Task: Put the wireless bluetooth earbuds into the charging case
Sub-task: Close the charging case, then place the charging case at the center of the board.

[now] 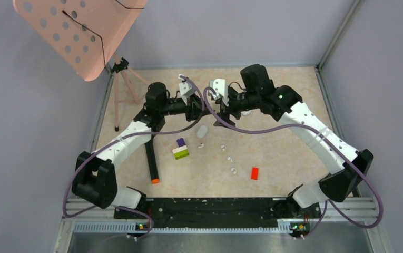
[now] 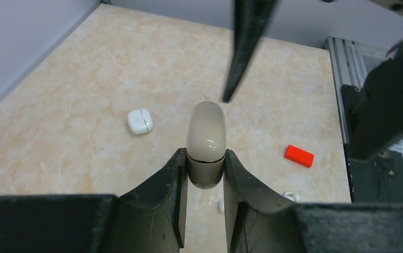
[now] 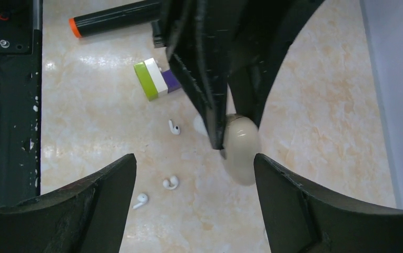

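Well above the table, the left gripper is clamped tight on one end of a smooth, pebble-shaped white case. A thin seam shows just past its fingertips, and the lid looks closed. The right gripper faces it with its jaws spread wide and nothing between them. One of its fingers reaches close to the free end of the case, with no clear contact.

Seen from above, the held case hangs beyond a block stack, on the side away from the arm bases. Several tiny white earbuds lie loose on the table to the right of the stack, spaced apart. A second case sits just beyond the stack.

The earbuds look light, hard and glossy, so a pinch could easily make one slip or skitter away. The stem, gripped across its sides, probably offers the surest hold. The case looks slick too, and its lid likely has to be opened at the seam first.
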### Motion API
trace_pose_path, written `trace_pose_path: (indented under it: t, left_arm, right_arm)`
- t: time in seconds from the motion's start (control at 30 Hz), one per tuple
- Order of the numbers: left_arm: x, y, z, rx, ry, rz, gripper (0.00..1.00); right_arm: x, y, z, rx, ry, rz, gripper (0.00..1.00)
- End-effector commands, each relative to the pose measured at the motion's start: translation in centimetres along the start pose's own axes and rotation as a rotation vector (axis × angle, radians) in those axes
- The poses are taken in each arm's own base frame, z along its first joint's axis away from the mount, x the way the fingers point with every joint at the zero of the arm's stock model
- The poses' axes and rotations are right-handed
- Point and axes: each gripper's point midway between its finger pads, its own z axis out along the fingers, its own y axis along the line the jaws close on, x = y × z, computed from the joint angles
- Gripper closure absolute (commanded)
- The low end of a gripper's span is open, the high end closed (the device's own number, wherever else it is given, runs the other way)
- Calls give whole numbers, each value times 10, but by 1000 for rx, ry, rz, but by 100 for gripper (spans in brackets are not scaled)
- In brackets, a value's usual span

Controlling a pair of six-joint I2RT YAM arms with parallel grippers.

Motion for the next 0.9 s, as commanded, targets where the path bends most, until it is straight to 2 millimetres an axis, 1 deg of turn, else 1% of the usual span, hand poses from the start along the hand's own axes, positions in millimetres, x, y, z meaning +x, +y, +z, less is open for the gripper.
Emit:
trace_pose_path:
  t: [0.0,0.03,0.1,0.17,0.2,0.23,0.27,0.33,0.4,0.47,0.53,0.6,0.63,0.77,0.87]
  left_arm:
    - [-28,34,8,-120,-105,-160,100]
    - [-25,34,11,-106,-99,-172,100]
    - [-8,37,15,-102,-70,-212,100]
    - [23,41,21,-100,-9,-275,100]
    - [41,44,24,-105,29,-330,100]
    - [57,46,27,-108,62,-389,100]
    - [71,50,32,-116,86,-457,100]
    - [91,60,39,-155,118,-619,100]
    - [106,70,47,-198,135,-687,100]
    - [120,75,54,-219,163,-724,97]
    - [139,77,60,-235,205,-771,95]
    - [155,78,66,-255,237,-820,89]
    - [164,78,68,-266,252,-840,88]
    - [198,77,72,-306,309,-885,87]
    - [211,77,74,-333,337,-892,85]
  right_arm:
    - [-10,-6,-29,132,-13,-10,20]
    - [-1,-15,-35,201,14,19,19]
    - [16,-37,-53,341,13,99,16]
    - [37,-59,-74,454,-14,206,14]
    - [52,-66,-78,483,-13,261,14]
    - [73,-71,-79,500,11,316,15]
    - [97,-76,-78,519,59,366,16]
    - [143,-78,-69,527,162,454,21]
    - [176,-80,-62,515,212,532,25]
    - [203,-87,-55,510,239,606,28]
    - [222,-94,-48,487,269,639,33]
    - [240,-103,-41,471,319,621,39]
    - [245,-107,-38,462,335,603,41]
    - [267,-120,-26,418,386,507,41]
    - [278,-127,-18,369,409,394,41]
